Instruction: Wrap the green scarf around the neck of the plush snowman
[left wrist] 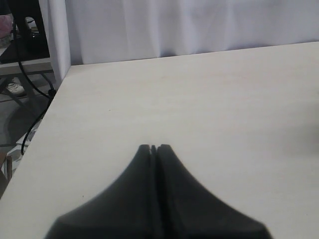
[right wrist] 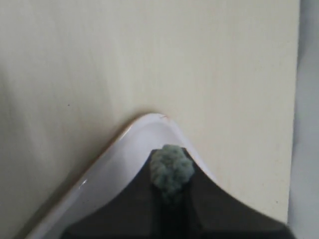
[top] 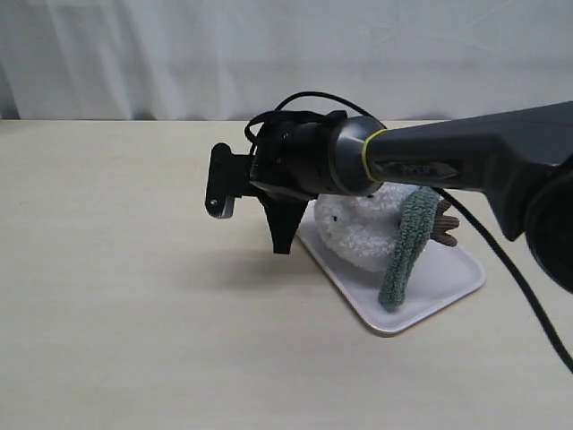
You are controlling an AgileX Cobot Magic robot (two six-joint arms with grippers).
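The plush snowman [top: 363,231] lies on a white tray [top: 443,285]; its fluffy white body and a brown twig arm [top: 445,224] show, while the arm hides its neck. One stretch of the green scarf [top: 405,251] hangs over its side down onto the tray. My right gripper [top: 283,240] reaches across past the tray's left corner, pointing down. In the right wrist view it [right wrist: 172,152] is shut on a tuft of the green scarf [right wrist: 172,170] above the tray's corner [right wrist: 130,148]. My left gripper [left wrist: 154,147] is shut with nothing in it, over bare table.
The right arm [top: 448,161] and its black cable [top: 501,260] span the space above the snowman. In the left wrist view the table's edge [left wrist: 47,114] is close, with cables and a stand beyond it. A white curtain [top: 286,54] hangs behind the table.
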